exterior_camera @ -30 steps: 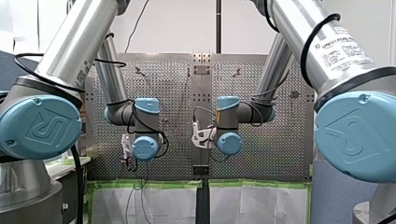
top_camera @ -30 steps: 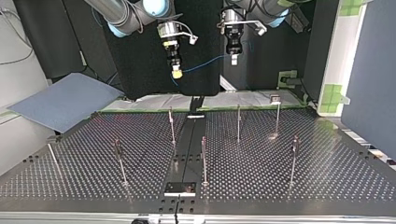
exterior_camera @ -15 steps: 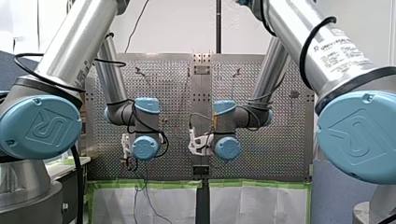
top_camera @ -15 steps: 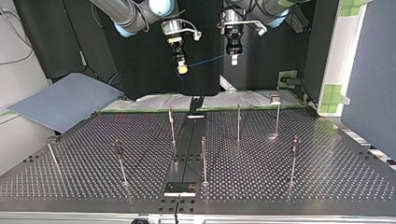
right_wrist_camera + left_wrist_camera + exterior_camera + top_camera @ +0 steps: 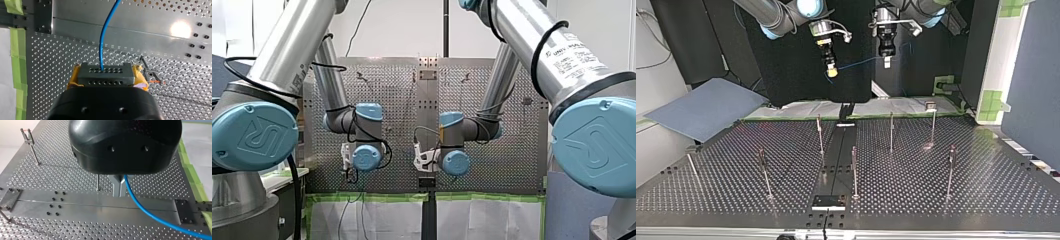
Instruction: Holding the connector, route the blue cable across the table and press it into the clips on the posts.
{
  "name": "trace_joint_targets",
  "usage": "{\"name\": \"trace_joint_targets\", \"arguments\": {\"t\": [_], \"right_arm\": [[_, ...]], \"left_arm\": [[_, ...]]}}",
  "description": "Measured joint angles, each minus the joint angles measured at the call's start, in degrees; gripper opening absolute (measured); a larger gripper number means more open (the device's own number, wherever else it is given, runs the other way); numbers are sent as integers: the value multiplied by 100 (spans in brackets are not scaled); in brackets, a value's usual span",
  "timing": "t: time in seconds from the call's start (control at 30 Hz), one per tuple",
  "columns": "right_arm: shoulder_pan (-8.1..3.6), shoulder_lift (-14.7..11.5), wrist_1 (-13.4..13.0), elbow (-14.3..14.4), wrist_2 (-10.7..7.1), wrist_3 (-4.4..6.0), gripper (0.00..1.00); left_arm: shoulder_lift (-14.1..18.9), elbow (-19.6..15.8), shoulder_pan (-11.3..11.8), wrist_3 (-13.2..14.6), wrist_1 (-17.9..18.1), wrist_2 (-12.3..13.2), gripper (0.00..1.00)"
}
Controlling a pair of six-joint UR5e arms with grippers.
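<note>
your right jaws clamp the rigid-looking connector (image 5: 104,73), left jaws pinch the blue cable (image 5: 100,50), likely light and limp; steer it by the connector.

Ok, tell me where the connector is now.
The connector sits in my right hand, above the table; in the top view, left of my left hand.

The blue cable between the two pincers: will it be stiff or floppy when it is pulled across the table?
Probably floppy: the blue cable sags slightly between my right pincer and my left pincer. Yet it leaves the connector in a smooth curve, so it is likely somewhat springy.
</note>
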Motion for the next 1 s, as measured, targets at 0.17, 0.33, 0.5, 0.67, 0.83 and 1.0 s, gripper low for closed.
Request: {"name": "trace_joint_targets", "arguments": {"t": [0.17, 0.33, 0.5, 0.67, 0.83, 1.0], "right_arm": [[0, 1, 0, 0, 0, 0, 0], [0, 0, 0, 0, 0, 0, 0], [0, 1, 0, 0, 0, 0, 0], [0, 1, 0, 0, 0, 0, 0], [70, -67, 68, -71, -29, -62, 0], [285, -287, 288, -289, -108, -84, 0]], "left_arm": [[181, -30, -127, 0, -171, -202, 0], [232, -32, -148, 0, -215, -280, 0], [236, -33, -150, 0, -219, -289, 0], [238, -33, -151, 0, -219, -290, 0], [216, -41, -138, 54, -218, -279, 0], [338, -26, -98, 221, -248, -290, 0]]}}
